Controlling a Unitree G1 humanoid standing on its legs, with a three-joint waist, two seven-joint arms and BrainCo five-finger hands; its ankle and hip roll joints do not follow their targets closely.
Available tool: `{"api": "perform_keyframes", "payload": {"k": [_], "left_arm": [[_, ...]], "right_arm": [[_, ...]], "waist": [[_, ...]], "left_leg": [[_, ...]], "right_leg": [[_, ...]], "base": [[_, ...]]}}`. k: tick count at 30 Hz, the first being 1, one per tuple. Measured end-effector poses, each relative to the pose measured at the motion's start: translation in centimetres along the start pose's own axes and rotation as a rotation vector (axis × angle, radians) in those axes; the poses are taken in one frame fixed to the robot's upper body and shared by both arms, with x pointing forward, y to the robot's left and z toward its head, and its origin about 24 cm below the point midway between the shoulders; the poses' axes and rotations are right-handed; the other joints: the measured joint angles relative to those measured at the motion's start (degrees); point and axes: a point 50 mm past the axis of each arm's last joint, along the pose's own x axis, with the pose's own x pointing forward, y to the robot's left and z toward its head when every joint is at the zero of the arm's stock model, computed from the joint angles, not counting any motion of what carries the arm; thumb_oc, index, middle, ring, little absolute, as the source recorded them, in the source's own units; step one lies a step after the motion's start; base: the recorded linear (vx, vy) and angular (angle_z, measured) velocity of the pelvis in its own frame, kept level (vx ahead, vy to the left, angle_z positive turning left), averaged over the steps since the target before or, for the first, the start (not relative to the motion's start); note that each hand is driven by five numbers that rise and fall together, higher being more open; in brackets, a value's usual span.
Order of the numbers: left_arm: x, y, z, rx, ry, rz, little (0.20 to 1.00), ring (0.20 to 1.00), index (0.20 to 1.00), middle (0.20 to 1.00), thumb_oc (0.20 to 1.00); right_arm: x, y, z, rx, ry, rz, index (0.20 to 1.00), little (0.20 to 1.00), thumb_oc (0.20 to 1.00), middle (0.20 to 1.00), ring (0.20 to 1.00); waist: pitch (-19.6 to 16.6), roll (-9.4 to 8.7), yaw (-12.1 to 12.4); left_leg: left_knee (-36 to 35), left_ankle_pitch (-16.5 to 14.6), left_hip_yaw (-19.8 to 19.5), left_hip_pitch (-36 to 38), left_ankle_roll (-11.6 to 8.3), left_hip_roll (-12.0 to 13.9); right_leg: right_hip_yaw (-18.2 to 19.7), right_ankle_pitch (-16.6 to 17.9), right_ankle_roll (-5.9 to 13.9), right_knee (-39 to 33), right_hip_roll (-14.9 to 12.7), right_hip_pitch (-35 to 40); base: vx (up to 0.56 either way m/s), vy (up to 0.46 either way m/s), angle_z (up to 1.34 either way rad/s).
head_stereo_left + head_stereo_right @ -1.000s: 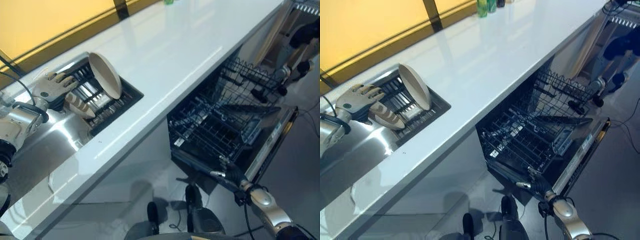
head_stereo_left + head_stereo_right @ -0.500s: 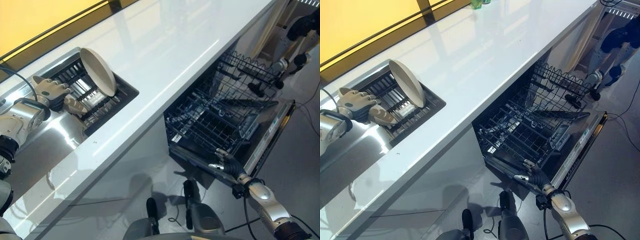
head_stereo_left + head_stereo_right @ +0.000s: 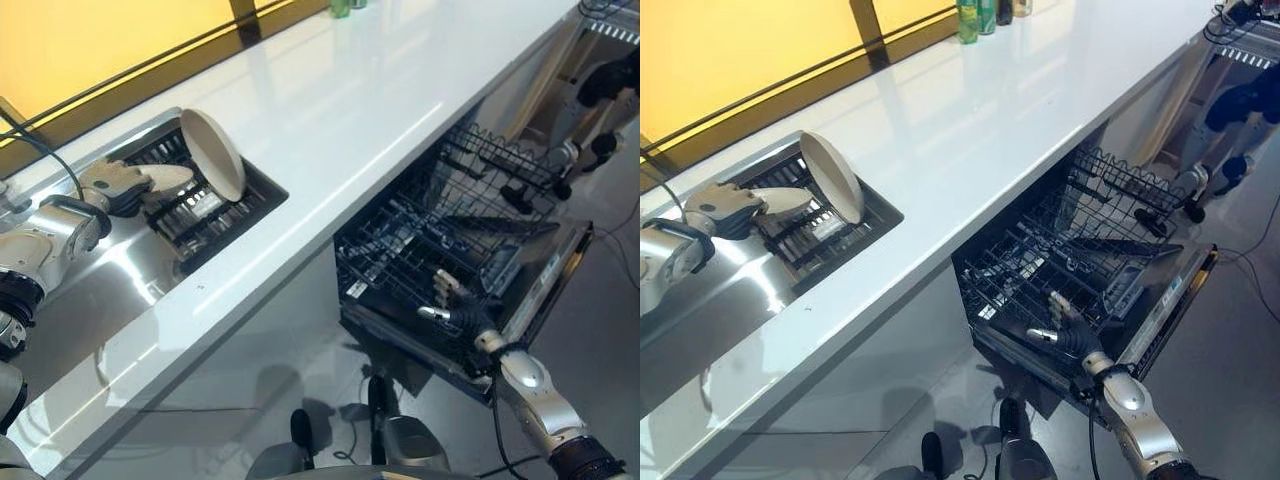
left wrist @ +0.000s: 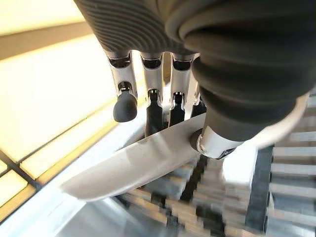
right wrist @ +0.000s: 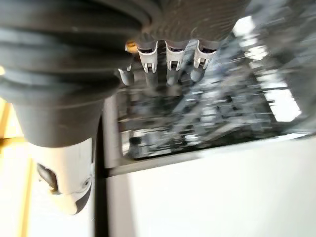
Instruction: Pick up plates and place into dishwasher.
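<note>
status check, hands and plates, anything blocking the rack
Left hand pinching a plate at the sink rack. Second plate upright beside it. Right hand open, empty, over the dishwasher rack. Rack pulled out, nothing blocking it.

Readable text: none anywhere in these views.
Bottles [image 3: 985, 15] at the counter's far edge: labels too small to read.
Dishwasher rack [image 3: 420, 250] tag: white patch, print illegible.

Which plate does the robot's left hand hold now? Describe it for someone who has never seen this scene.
Find the dark rack sunk in the white counter. Two pale plates are there. The held plate is tilted steeply, pinched by the left hand; the other plate stands upright.
</note>
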Motion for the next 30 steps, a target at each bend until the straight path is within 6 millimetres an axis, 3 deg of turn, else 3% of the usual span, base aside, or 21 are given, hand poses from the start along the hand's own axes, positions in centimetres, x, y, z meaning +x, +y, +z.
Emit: {"api": "perform_keyframes", "payload": {"k": [4, 10, 14, 19, 24, 27, 30], "left_arm": [[-0.5, 1.5, 1.2, -0.052, -0.045, 0.169, 0.200, 0.200, 0.200, 0.200, 0.200], [-1.4, 1.5, 3.4, -0.067, -0.117, 0.210, 0.200, 0.200, 0.200, 0.200, 0.200], [-1.8, 3.7, 5.0, -0.076, -0.186, 0.309, 0.200, 0.200, 0.200, 0.200, 0.200], [-2.6, 7.0, 7.2, -0.137, -0.334, 0.466, 0.200, 0.200, 0.200, 0.200, 0.200], [-3.5, 9.0, 10.8, -0.267, -0.557, 0.525, 0.200, 0.200, 0.200, 0.200, 0.200], [-4.0, 10.2, 12.3, -0.328, -0.676, 0.527, 0.200, 0.200, 0.200, 0.200, 0.200], [-4.3, 11.0, 13.2, -0.391, -0.760, 0.518, 0.200, 0.200, 0.200, 0.200, 0.200]], "right_arm": [[1.1, 0.4, 3.5, -0.043, -0.177, 0.017, 1.000, 1.000, 1.000, 1.000, 1.000], [2.7, 0.3, 8.1, -0.160, -0.365, 0.006, 1.000, 1.000, 1.000, 1.000, 1.000], [2.6, 0.3, 10.7, -0.279, -0.472, -0.002, 1.000, 1.000, 1.000, 1.000, 1.000], [3.5, -0.2, 14.5, -0.545, -0.620, -0.102, 1.000, 1.000, 1.000, 1.000, 1.000], [5.0, -0.2, 19.8, -0.935, -0.821, -0.241, 1.000, 1.000, 1.000, 1.000, 1.000], [5.5, -0.5, 21.3, -1.149, -0.833, -0.266, 1.000, 1.000, 1.000, 1.000, 1.000], [6.0, -0.9, 21.4, -1.205, -0.813, -0.273, 1.000, 1.000, 1.000, 1.000, 1.000]], "waist": [[-2.52, 0.12, 0.59], [-6.99, 0.20, 3.48], [-9.64, -0.22, 5.39], [-12.13, -1.18, 6.76], [-13.24, -1.89, 7.01], [-13.99, -2.72, 7.02], [-14.81, -3.34, 8.15]], "left_leg": [[0.01, -0.11, -1.01, 0.89, 0.02, -0.02], [-0.03, -0.49, -1.30, 2.24, 0.10, 0.13], [-0.04, -0.63, -2.54, 2.09, 0.35, 0.07], [-0.02, -0.45, -4.18, 1.45, 0.24, -0.07], [-0.01, -0.04, -4.81, 1.48, 0.30, -0.04], [-0.01, -0.02, -5.56, 1.64, 0.28, -0.03], [0.00, -0.03, -5.65, 1.81, 0.29, -0.02]], "right_leg": [[-0.66, -0.34, -0.47, 0.00, -0.03, 1.34], [-0.77, -0.43, -0.57, -0.07, -0.14, 2.85], [-1.17, -0.58, -0.63, -0.26, -0.28, 3.16], [-2.55, -0.60, -0.66, -0.28, -0.53, 3.27], [-3.29, -0.59, -0.65, -0.29, -0.57, 3.65], [-3.83, -0.77, -0.91, -0.29, -0.57, 4.13], [-3.80, -0.84, -0.99, -0.29, -0.51, 4.22]], "base": [[0.02, -0.066, 0.11], [-0.02, -0.077, 0.00], [-0.01, -0.070, 0.11], [0.01, -0.079, 0.13], [0.03, -0.060, 0.09], [0.03, -0.042, 0.09], [0.03, -0.039, 0.00]]}}
